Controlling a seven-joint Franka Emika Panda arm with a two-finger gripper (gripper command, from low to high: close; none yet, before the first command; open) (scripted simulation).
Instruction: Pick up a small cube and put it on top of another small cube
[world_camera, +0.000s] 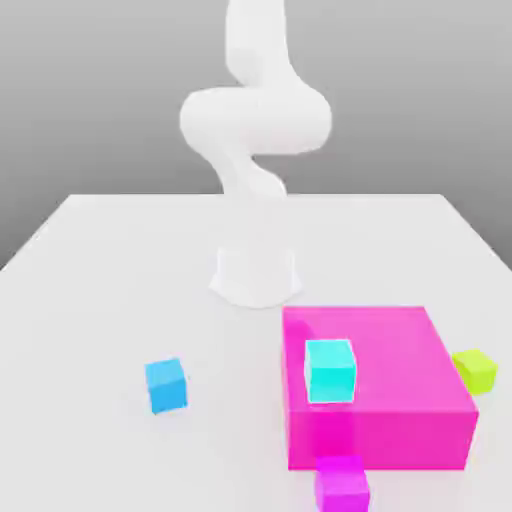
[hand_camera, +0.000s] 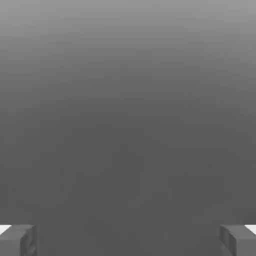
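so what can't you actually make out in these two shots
- Magenta cube, exterior view: its underside is cut off by the picture's lower edge.
- Lime-green cube, exterior view: the big pink block covers its near side, so touching or apart is unclear.
- Gripper, hand view: open, with just the fingertips in frame against blank grey.

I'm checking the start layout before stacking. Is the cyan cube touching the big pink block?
Touching. The exterior view shows the cyan cube resting on the top face of the pink block, with no gap beneath it.

arm (world_camera: 255, 120) cut off at top edge, magenta cube (world_camera: 342, 485) cropped at bottom edge
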